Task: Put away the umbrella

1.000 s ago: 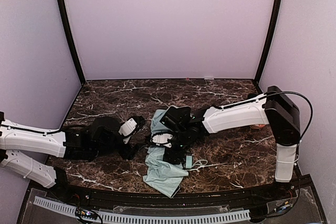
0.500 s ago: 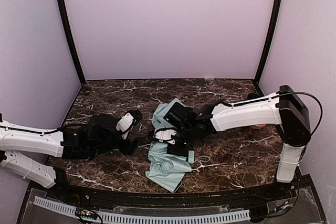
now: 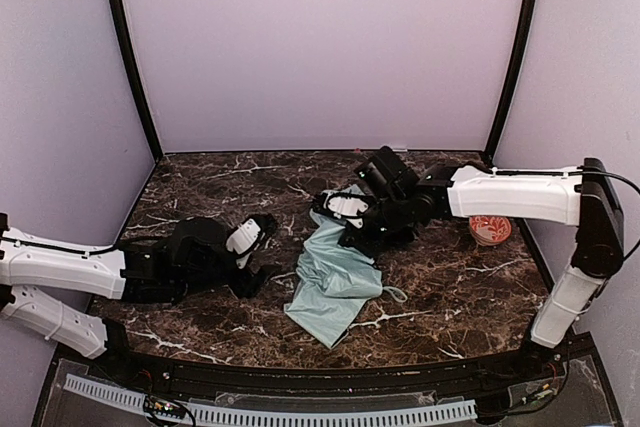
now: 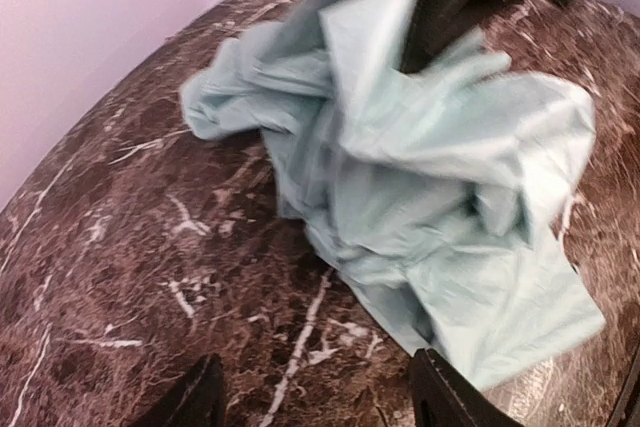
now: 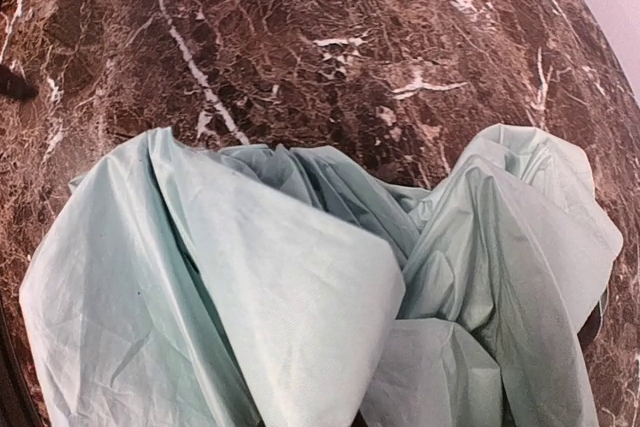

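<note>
Fingers of the left gripper [image 3: 262, 247] stand apart and empty, low over the table [image 3: 200, 187], aimed at the umbrella [image 3: 335, 277] from just beside it. The umbrella lies mid-table as a crumpled mint heap, its near end flat on the marble and its far end drawn up toward the right gripper [image 3: 345, 215]. That gripper is closed, and it looks pinched on a fold of canopy, with cloth bunched right under its wrist camera. A thin cord [image 3: 393, 293] trails out on the heap's right side; the handle itself is hidden. Well off to the right sits a bowl [image 3: 489, 229].

The cloth looks light, limp and likely slick, so a pinch on fabric alone will probably stretch or slip without moving the whole. The stiff shaft or handle inside the folds seems the surer hold.
</note>
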Action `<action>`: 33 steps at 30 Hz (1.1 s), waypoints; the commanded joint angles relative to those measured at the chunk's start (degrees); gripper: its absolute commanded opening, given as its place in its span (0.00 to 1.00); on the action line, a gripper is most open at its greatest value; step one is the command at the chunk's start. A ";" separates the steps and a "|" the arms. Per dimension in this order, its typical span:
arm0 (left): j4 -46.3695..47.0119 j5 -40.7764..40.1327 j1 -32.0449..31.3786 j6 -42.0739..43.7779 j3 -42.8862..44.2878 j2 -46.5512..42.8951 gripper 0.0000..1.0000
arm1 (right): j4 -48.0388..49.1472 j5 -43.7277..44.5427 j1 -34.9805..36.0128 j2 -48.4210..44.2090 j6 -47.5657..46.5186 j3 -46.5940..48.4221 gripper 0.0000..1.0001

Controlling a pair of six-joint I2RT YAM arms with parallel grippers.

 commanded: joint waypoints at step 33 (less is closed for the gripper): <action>2.83 -1.42 6.35 -4.60 2.99 14.24 0.66 | -0.57 13.79 6.53 3.96 17.12 4.19 0.99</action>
